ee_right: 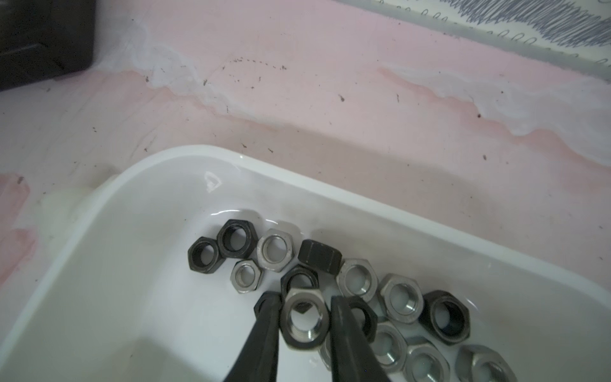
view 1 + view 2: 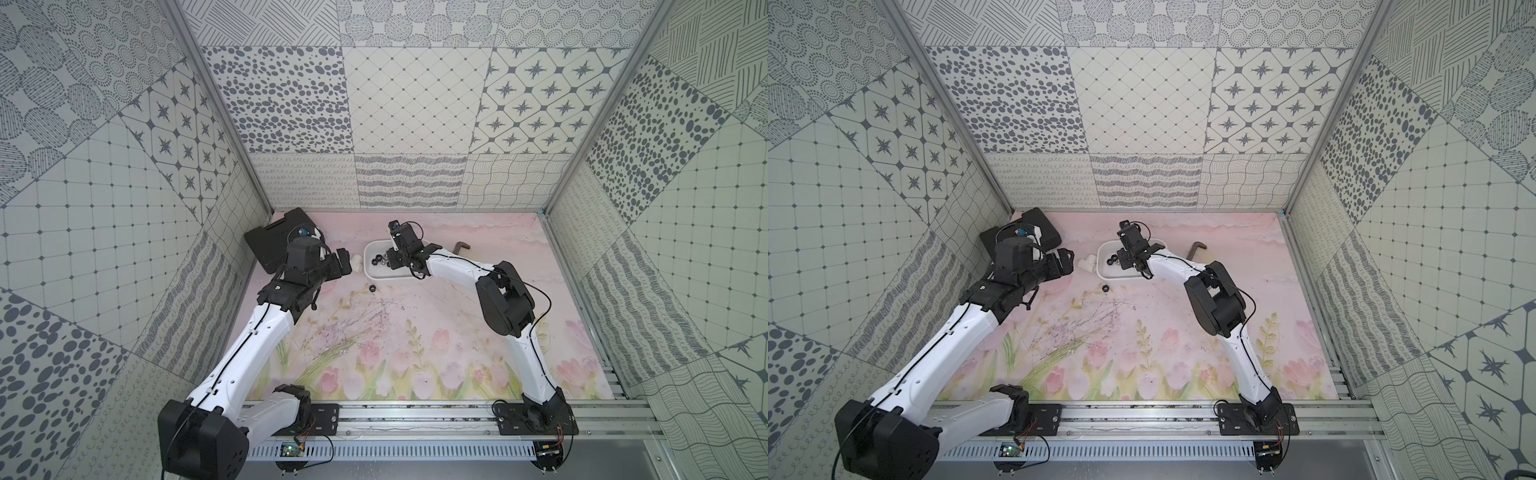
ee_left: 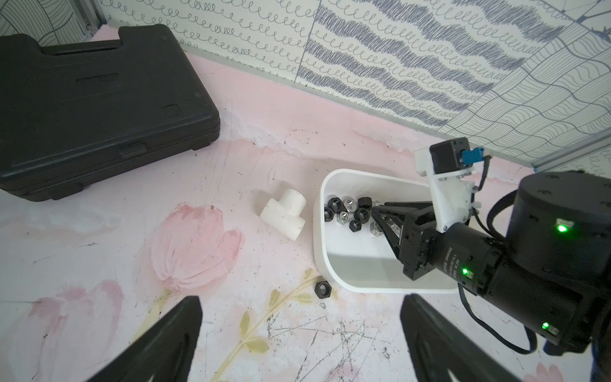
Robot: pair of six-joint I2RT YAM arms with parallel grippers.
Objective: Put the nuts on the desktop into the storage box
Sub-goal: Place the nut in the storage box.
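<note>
My right gripper [image 1: 304,302] is pinched narrow on one silver nut [image 1: 305,325]. The nut is a six-sided steel ring with a threaded hole, clamped by opposite sides between my two thin black fingers [image 1: 264,330], and its hole faces my wrist camera. I hold it inside the box [image 1: 297,180], just over the pile.

The box is a shallow white plastic tray with rounded corners and a smooth, glossy inside that throws back highlights. It holds the other nuts [image 1: 400,299], bunched at the end nearest the pipe fitting [image 3: 284,213]. Some are matte black and some are shiny bare metal. Most lie flat and touch one another, and one black one [image 1: 319,256] stands on edge.

A single black nut [image 3: 323,288] lies flat on the tabletop [image 3: 231,158], just beside a rounded corner of the box. The tabletop is flat and pale pink, printed with tulips and green leaves and scuffed with fine dark scratches.

My left gripper [image 3: 301,299] hovers near that loose nut with its jaws spread wide and empty.

The pipe fitting is a smooth white plastic T lying just beside the short end of the box. A black case [image 3: 99,109] of grainy moulded plastic, flat with a handle cut-out, sits well apart near the back wall. In a top view a dark L-shaped hex key [image 2: 461,248] lies on the tabletop on the other side of the box.
</note>
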